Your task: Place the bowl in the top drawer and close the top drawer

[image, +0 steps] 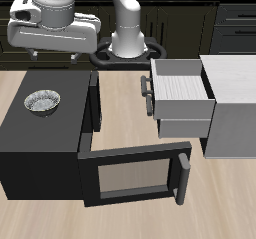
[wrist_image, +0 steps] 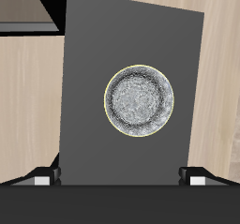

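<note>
The bowl (image: 42, 102) sits on the flat top of a large black box (image: 40, 143) that stands on the wooden counter (image: 230, 198). It is small, round and silvery grey, upright, with nothing else beside it on that dark surface. Seen from the wrist camera, the bowl (wrist_image: 139, 99) is ringed by a thin pale rim and speckled inside, resting well within the edges of the black box's top.

Above it, high over the box, hangs the end effector (image: 50, 53), a bulky white and grey unit. It is clear of the bowl, with open air between them. The wrist view shows the two fingertips (wrist_image: 42, 178) set wide apart at either side of the frame, holding nothing.

Moving across, the black box's glass-fronted door (image: 135, 175) is swung open toward the counter's front edge, its dark bar handle (image: 183, 178) at the free end. The cavity of the box is dark and I cannot make out its inside.

Further along, the top drawer (image: 182, 93) is pulled out from a light grey cabinet (image: 235, 108). Its inside is pale and whitish, and a dark grey bar handle (image: 148, 91) runs across its front. The drawer is well apart from the bowl, with the open door lying between them nearer the front.
</note>
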